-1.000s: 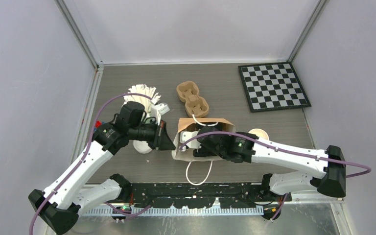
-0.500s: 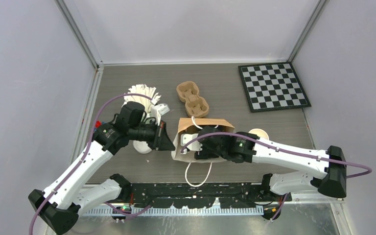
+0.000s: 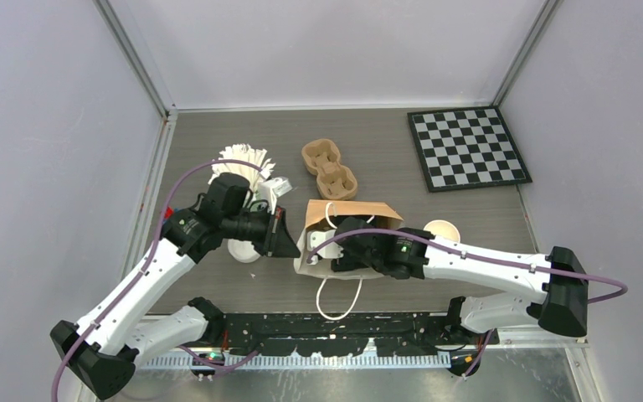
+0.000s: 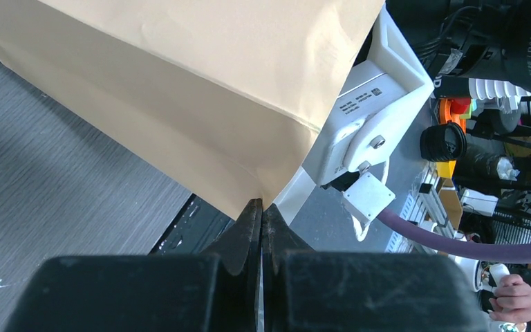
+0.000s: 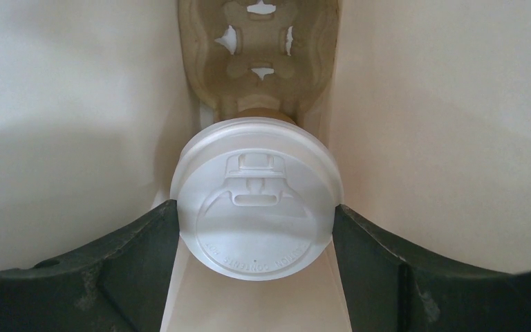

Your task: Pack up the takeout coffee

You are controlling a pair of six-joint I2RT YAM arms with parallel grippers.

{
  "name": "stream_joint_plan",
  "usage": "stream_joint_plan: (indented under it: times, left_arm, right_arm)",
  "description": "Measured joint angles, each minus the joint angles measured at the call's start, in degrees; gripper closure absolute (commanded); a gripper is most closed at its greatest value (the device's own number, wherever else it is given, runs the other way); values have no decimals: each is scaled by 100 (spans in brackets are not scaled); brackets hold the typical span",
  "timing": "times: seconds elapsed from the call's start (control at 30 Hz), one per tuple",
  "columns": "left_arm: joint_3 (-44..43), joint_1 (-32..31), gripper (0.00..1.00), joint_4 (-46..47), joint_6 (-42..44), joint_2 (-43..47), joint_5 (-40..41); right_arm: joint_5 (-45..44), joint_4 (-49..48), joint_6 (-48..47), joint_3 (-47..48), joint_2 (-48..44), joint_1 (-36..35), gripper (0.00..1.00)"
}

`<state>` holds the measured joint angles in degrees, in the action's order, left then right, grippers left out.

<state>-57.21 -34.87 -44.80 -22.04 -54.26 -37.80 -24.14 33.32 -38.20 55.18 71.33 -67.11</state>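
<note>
A brown paper bag (image 3: 362, 214) stands upright mid-table, mouth up. My left gripper (image 3: 293, 242) is shut on the bag's left edge; in the left wrist view the fingertips (image 4: 261, 209) pinch a corner of the bag (image 4: 200, 90). My right gripper (image 3: 337, 249) reaches inside the bag. In the right wrist view it (image 5: 256, 216) is shut on the takeout coffee (image 5: 256, 197), whose round white lid faces the camera with both fingers against its sides. The cup sits in a moulded pulp carrier (image 5: 259, 55) deep in the bag. The cup's brown body is mostly hidden.
A second pulp carrier (image 3: 329, 169) lies behind the bag. A lidless paper cup (image 3: 442, 229) stands right of the bag. White napkins (image 3: 243, 159) and a white holder (image 3: 273, 188) stand at the left. A chessboard (image 3: 467, 148) lies at the back right. The bag's white handle loop (image 3: 339, 295) trails toward the near edge.
My right arm has shifted slightly left, deeper into the bag. The left arm and the bag have barely moved.
</note>
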Motion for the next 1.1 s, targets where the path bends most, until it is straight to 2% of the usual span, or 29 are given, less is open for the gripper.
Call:
stream_joint_plan:
  times: [0.47, 0.8, 1.1]
  left_arm:
    - [-31, 0, 100, 0, 0, -28, 7]
    - [-28, 0, 100, 9, 0, -28, 9]
    - [-28, 0, 100, 44, 0, -28, 2]
  right_arm:
    - [-131, -177, -149, -160, -2, 7, 29]
    - [-205, 573, -127, 140, -387, 7, 29]
    - [-240, 850, -212, 157, -490, 7, 29]
